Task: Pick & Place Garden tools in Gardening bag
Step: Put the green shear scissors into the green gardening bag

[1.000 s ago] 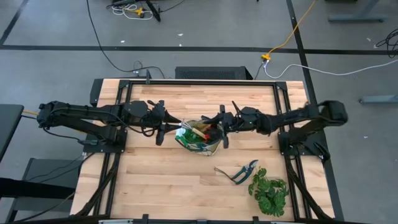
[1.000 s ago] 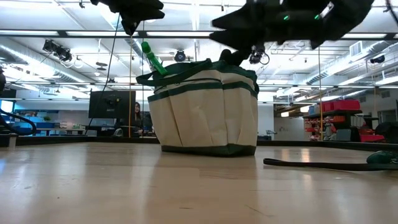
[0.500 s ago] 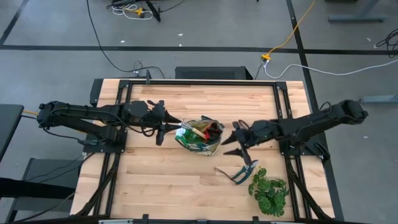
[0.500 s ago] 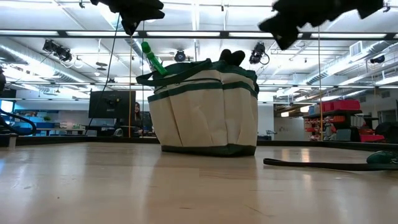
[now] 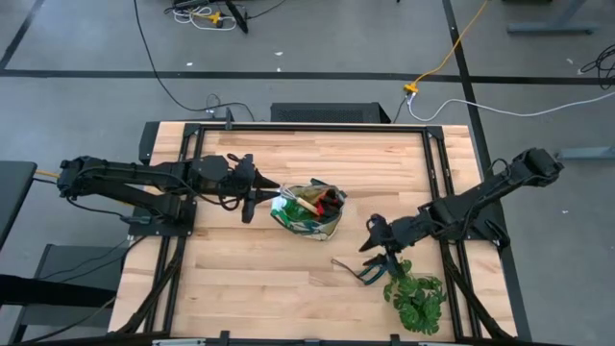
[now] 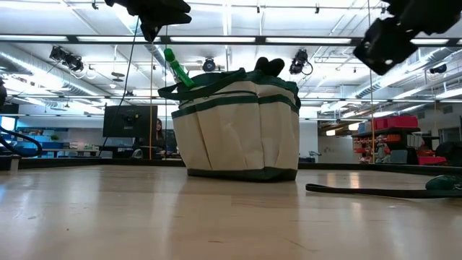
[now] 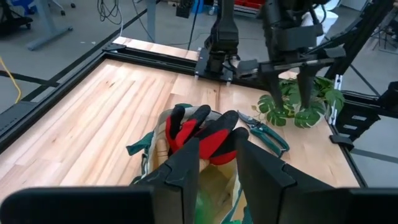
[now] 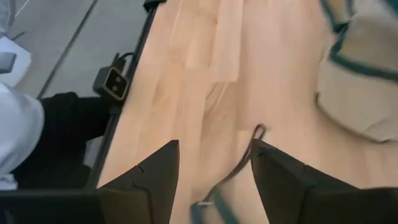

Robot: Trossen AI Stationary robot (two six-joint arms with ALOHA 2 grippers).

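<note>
Pale wood planks make up the table (image 5: 240, 288), framed by dark rails. Near its middle stands the gardening bag (image 5: 307, 211), a tan fabric tote with dark green trim, upright on the boards; in the low view (image 6: 238, 126) its side pockets face the camera. Inside it lie the red gloves (image 7: 205, 134), poking up above the rim, and a wooden-handled hand rake (image 5: 309, 200), while a green spray bottle (image 6: 175, 67) juts from the left part of the opening. At the near right corner sits a leafy green plant (image 5: 416, 298). Just to the left of the plant, touching the boards, lie the pruning shears (image 5: 368, 269), well apart from the bag and to its near right.

Reaching in from the left, the left gripper (image 5: 261, 189) hangs just beside the bag's left rim, its fingers (image 7: 186, 165) parted and holding nothing. The right gripper (image 5: 377, 252) hovers above the shears, its fingers (image 8: 155, 171) half open and likewise empty, with the shears' handle between them on the wood below.
</note>
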